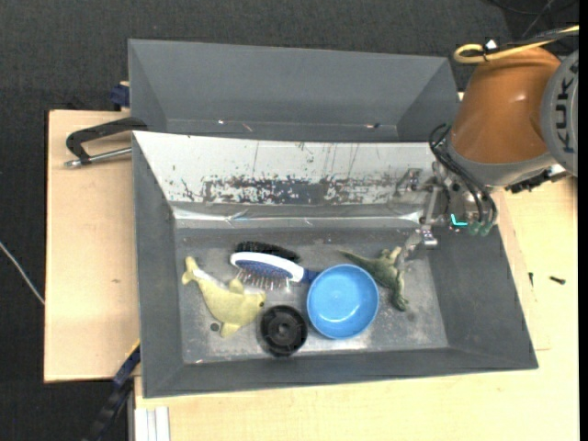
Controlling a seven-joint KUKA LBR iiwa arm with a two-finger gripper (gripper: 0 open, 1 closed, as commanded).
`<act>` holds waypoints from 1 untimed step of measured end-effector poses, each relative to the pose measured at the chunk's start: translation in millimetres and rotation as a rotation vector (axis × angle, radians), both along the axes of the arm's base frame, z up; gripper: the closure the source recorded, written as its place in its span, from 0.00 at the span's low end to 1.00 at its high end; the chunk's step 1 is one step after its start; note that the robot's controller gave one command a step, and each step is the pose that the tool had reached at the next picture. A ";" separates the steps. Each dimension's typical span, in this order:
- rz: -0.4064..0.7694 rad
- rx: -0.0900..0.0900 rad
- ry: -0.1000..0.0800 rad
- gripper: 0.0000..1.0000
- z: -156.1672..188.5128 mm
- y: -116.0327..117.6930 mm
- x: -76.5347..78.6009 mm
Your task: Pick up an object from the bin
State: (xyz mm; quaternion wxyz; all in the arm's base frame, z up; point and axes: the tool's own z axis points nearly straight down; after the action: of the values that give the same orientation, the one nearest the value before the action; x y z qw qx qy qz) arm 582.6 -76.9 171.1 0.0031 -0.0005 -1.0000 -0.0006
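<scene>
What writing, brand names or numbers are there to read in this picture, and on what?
"KU": large dark letters on the robot arm's grey casing, cut off at the picture's edge.
Nothing readable on the blue bowl, brush, yellow toy, green toy or black round thing.
Dark specks on the bin's back wall: scuffs, not text.

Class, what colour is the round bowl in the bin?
Blue; the bowl shows best in camera view.
</scene>
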 end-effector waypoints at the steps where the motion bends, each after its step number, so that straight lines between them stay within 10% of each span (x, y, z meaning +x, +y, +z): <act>1: -0.006 0.007 0.001 0.00 -96.2 8.3 12.1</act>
State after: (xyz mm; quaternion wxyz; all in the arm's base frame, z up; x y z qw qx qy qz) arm 594.7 -68.6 74.9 0.0036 -0.0034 -1.0000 -0.0042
